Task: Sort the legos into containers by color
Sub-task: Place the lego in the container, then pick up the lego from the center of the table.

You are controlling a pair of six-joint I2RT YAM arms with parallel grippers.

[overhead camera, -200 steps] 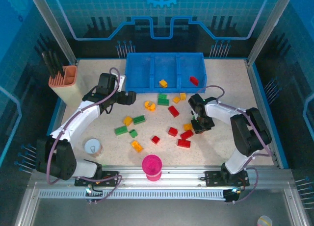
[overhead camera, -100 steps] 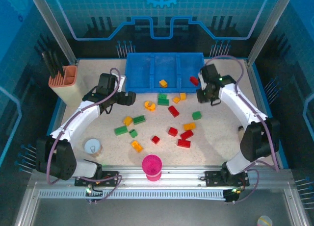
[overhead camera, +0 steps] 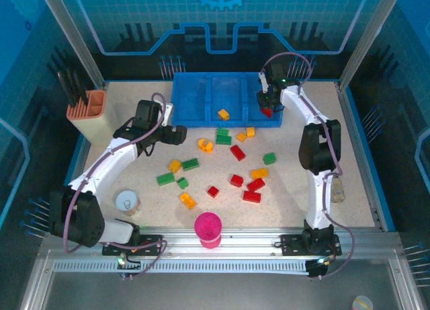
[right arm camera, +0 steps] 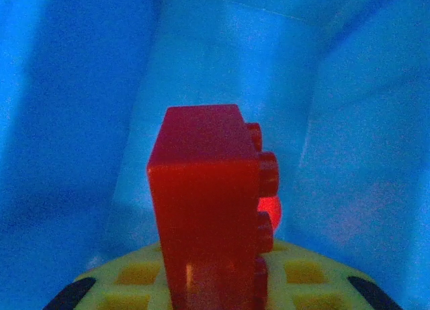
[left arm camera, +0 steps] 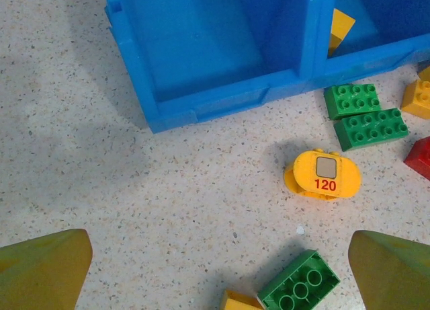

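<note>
The long blue tray (overhead camera: 201,119) stands at the back, its containers side by side. My right gripper (overhead camera: 267,103) hangs over the right container, shut on a red lego (right arm camera: 208,209) that stands upright against the yellow gridded pad (right arm camera: 134,273). A red glow (right arm camera: 270,208) shows just behind it. A yellow lego (overhead camera: 223,113) lies in the middle container. My left gripper (overhead camera: 179,134) is open over the table in front of the tray's left end, with nothing between its fingers (left arm camera: 47,269). Near it lie a yellow "120" piece (left arm camera: 322,174) and green legos (left arm camera: 371,127) (left arm camera: 299,283).
Red, green and yellow legos are scattered over the middle of the table, among them a green one (overhead camera: 269,158) and a red one (overhead camera: 252,196). A peach tool holder (overhead camera: 91,111) stands far left, a pink cup (overhead camera: 207,228) at the front, a small white cup (overhead camera: 127,202) front left.
My right arm has swung from the bricks at the table's middle right up to the tray's right container, uncovering a green lego. The left arm has not moved.
</note>
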